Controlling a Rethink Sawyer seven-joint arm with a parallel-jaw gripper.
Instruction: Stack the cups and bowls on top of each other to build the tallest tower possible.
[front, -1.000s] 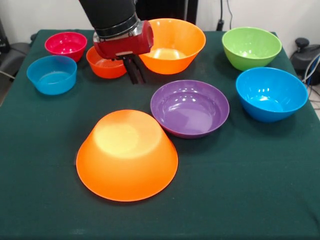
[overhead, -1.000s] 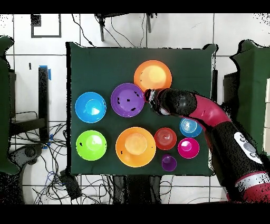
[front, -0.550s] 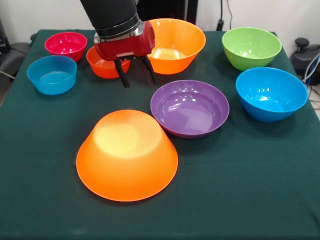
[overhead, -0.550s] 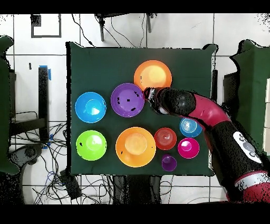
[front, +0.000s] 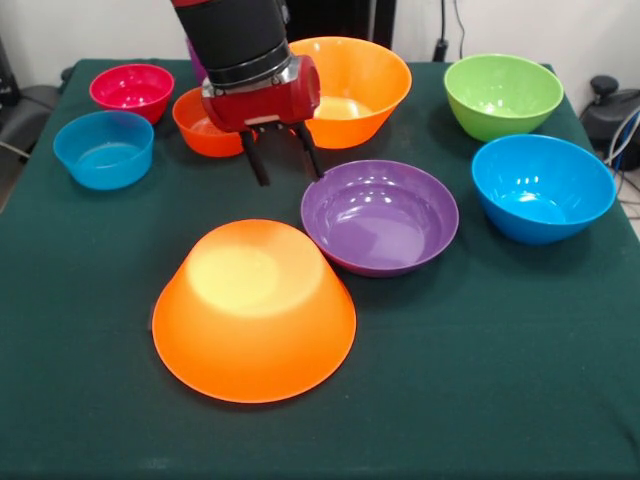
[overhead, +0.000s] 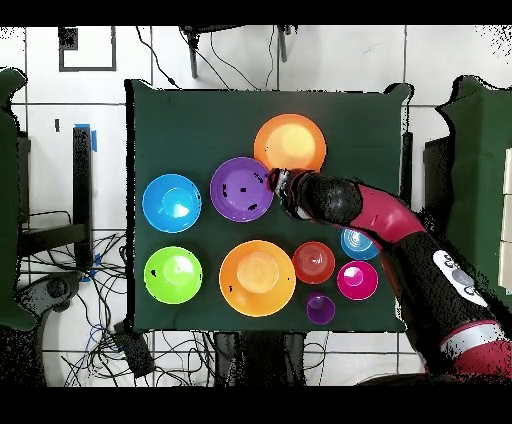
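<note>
Nearest, one orange bowl (front: 254, 310) lies upturned. Behind it: one purple bowl (front: 380, 216), two blue bowls (front: 542, 187), the empty gripper (front: 285, 166) (fingers spread). Farthest: green bowl (front: 503, 95), second orange bowl (front: 350, 88), red-orange (front: 205, 125), pink (front: 131, 90); nothing stacked.

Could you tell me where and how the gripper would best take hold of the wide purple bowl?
Probably by its rim. The purple bowl sits upright and open, too wide to span, so one finger inside and one outside the thin wall seems best. The open gripper hangs just beside the rim's edge nearest the small red-orange bowl, so coming straight down there looks shortest, clear of the upturned orange bowl.
</note>
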